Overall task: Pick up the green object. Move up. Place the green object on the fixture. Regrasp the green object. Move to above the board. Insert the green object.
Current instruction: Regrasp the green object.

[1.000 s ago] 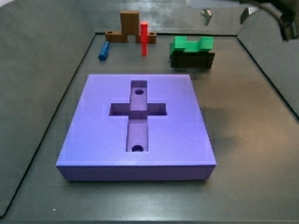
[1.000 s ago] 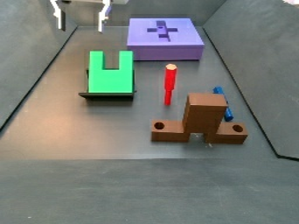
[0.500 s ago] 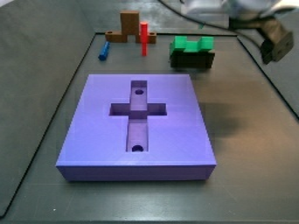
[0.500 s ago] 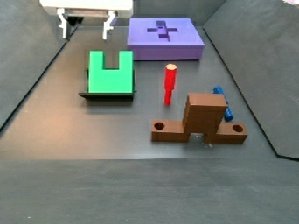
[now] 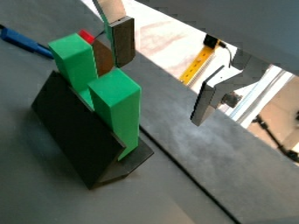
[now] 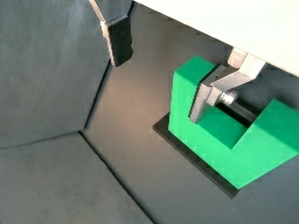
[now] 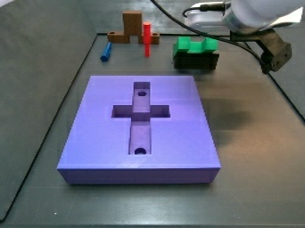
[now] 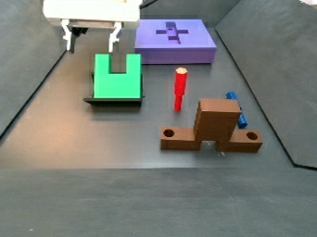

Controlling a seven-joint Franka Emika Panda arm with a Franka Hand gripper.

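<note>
Hovering above the green object (image 8: 118, 78) on the fixture (image 8: 114, 100), the gripper (image 8: 93, 37) gapes wide, empty.

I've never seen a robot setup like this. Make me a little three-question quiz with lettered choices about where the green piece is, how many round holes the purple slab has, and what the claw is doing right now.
1. Where does the green object sit?
A. In the cross recess of the board
B. On the dark fixture
C. Between the gripper's fingers

2. How many small round holes show in the top of the board?
A. Two
B. Four
C. None

3. What state is the gripper in?
A. Shut on the red post
B. Shut on the green object
C. Open, holding nothing

Answers: 1 B, the green block rests on the fixture, apart from the board. 2 A, one hole shows at each end of the long arm of the cross. 3 C, in a side view the fingers stand spread near the green block's prongs, and in both wrist views they grip nothing.
</note>
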